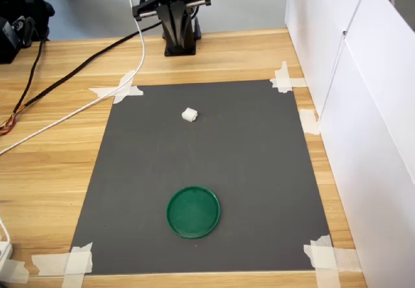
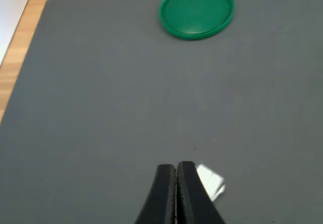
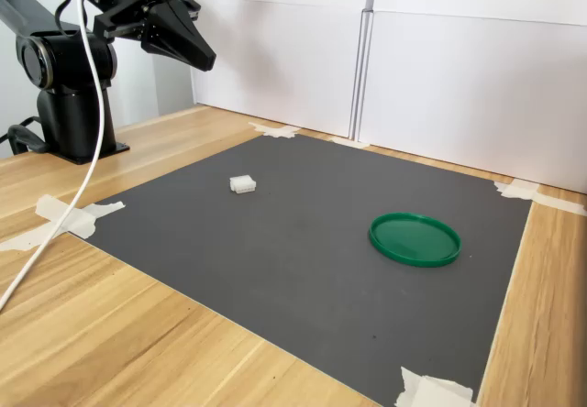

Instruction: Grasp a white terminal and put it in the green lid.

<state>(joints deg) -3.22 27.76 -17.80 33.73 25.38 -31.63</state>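
Observation:
The white terminal [image 1: 189, 114] is a tiny block lying on the dark grey mat [image 1: 259, 152], in its far half. It also shows in the second exterior view [image 3: 242, 183] and partly behind the fingertips in the wrist view [image 2: 211, 182]. The green lid [image 1: 193, 211] lies flat and empty near the mat's front edge, seen too in the second exterior view [image 3: 415, 238] and in the wrist view [image 2: 197, 10]. My gripper [image 3: 207, 60] hangs high in the air near the arm's base, well apart from the terminal. Its fingers [image 2: 176, 193] are pressed together with nothing between them.
White panels [image 1: 363, 106] wall off the first exterior view's right. White and black cables [image 1: 84, 103] run across the wooden table at the left. White tape pieces [image 1: 120, 88] hold the mat's corners. The arm's base [image 3: 69, 95] stands behind the mat.

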